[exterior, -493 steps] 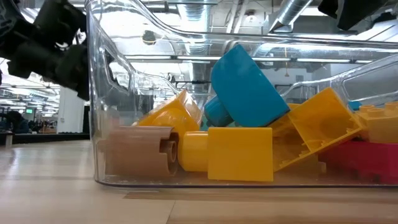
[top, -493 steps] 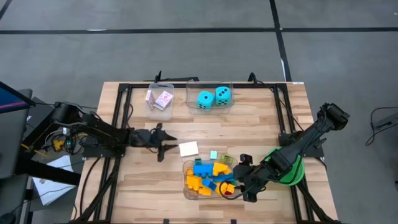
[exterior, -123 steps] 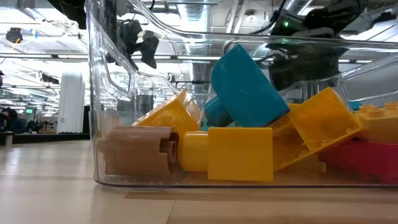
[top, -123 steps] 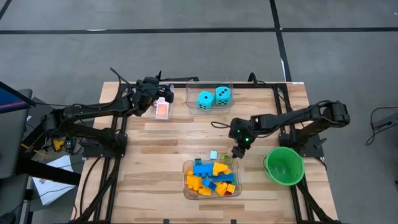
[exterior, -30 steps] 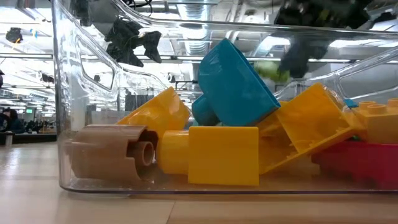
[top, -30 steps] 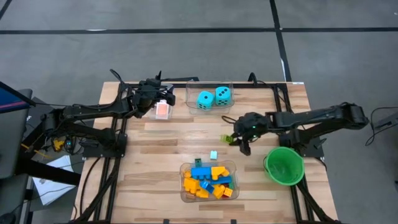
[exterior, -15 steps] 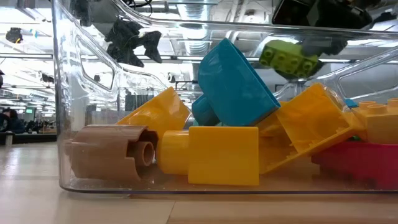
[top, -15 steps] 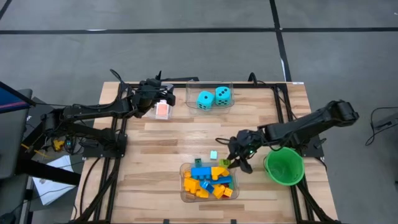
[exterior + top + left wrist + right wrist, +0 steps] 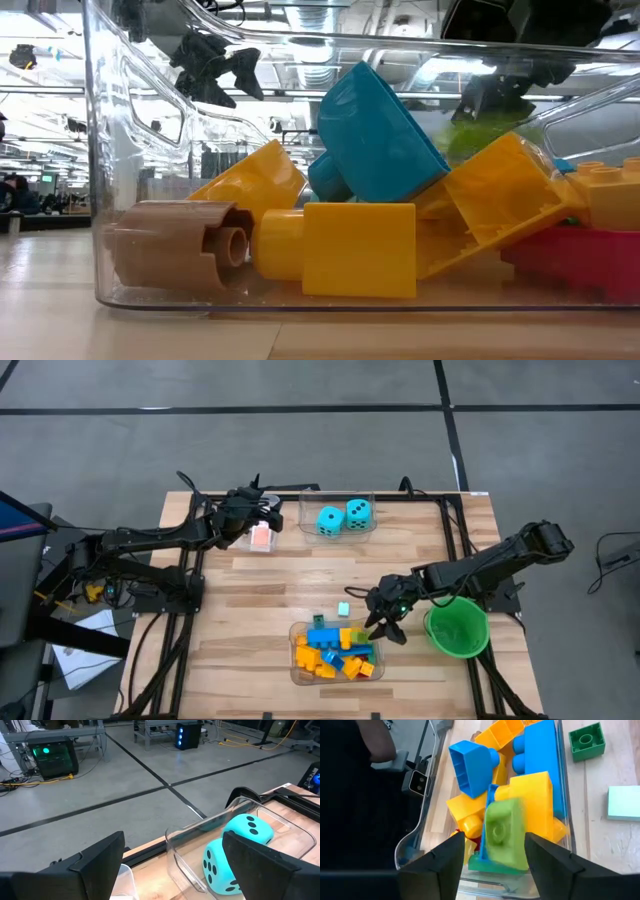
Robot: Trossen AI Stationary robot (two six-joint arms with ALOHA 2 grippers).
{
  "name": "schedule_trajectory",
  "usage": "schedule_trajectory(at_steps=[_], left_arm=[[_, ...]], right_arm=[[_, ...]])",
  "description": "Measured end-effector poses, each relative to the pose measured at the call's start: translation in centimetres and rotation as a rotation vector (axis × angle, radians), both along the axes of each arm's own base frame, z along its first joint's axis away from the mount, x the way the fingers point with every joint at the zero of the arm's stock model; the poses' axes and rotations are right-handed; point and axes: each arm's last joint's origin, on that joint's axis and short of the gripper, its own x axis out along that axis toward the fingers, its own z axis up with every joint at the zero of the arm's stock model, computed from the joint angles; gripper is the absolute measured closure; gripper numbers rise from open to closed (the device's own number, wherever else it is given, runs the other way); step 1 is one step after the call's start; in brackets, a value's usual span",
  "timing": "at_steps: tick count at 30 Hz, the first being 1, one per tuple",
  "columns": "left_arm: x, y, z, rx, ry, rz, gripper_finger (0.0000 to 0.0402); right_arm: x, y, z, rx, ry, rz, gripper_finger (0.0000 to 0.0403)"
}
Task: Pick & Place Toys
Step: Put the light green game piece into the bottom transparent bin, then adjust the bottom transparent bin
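A clear tub (image 9: 300, 665) at the near middle holds several blue, yellow, orange and red bricks (image 9: 530, 785). My right gripper (image 9: 495, 865) hovers open over the tub's right end (image 9: 385, 625). A lime green brick (image 9: 502, 832) shows blurred in the gap between its fingers, touching neither, over the pile; it also shows in the low view (image 9: 480, 130). My left gripper (image 9: 262, 518) is open and empty above the far-left tub with pink-backed cards (image 9: 262, 537). Two cyan dice (image 9: 343, 516) sit in another clear tub (image 9: 180, 850).
A green round bowl (image 9: 458, 626) stands to the right of the brick tub. A dark green brick (image 9: 587, 740) and a pale cyan piece (image 9: 625, 802) lie on the wood just beyond the tub's far side. Black frame rails run along the table's sides.
My right gripper has carried the lime brick toward the table's near edge and down over the brick tub. The brick, held at the fingers half a second ago, has come away from them and is dropping toward the pile. The tub has stayed in place.
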Motion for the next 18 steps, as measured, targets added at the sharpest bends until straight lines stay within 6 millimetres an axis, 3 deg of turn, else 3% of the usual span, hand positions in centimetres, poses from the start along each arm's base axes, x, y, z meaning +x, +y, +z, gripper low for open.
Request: schedule_trajectory(at_steps=[13,18], left_arm=[[0.1,0.0,0.0,-0.007,0.000,-0.029,0.0070],[0.4,-0.3,0.0,-0.010,0.028,-0.180,0.0070]], right_arm=[[-0.5,-0.1,0.3,0.026,0.016,0.011,0.0198],[-1.1,-0.5,2.6,0.004,-0.128,0.005,0.0205]])
